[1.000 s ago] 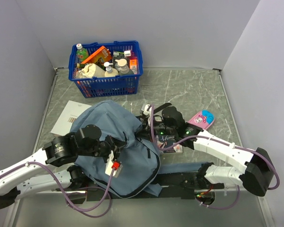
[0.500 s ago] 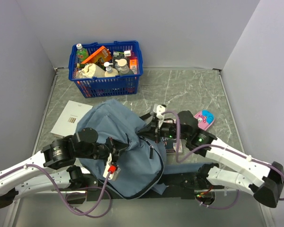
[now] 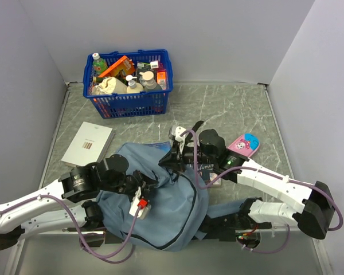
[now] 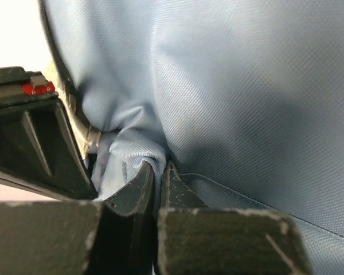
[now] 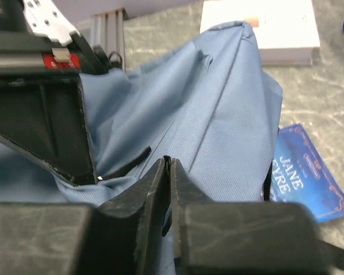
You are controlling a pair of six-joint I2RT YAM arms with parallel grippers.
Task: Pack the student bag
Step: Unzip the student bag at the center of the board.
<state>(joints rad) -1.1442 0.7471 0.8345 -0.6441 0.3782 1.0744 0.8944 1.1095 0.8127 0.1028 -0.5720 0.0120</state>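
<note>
The student bag (image 3: 160, 212) is a soft grey-blue backpack lying crumpled at the near middle of the table. My left gripper (image 3: 151, 182) is at its upper left part. In the left wrist view the left gripper (image 4: 159, 167) is shut on a pinched fold of the bag's fabric (image 4: 246, 86). My right gripper (image 3: 171, 162) is at the bag's far edge. In the right wrist view the right gripper (image 5: 168, 162) is shut on a thin dark edge of the bag (image 5: 206, 109), beside a dark zipper line (image 5: 126, 162).
A white book (image 3: 87, 143) lies left of the bag. A blue "Jane Eyre" book (image 5: 307, 177) pokes out beside the bag. A dark book (image 3: 208, 169) lies under my right arm. A pink pencil case (image 3: 243, 144) lies to the right. A full blue basket (image 3: 128, 103) stands at the back.
The bag has been pulled toward the near edge and flattened, uncovering the white book fully. My right gripper has risen a little. My left gripper has shifted right with the fabric.
</note>
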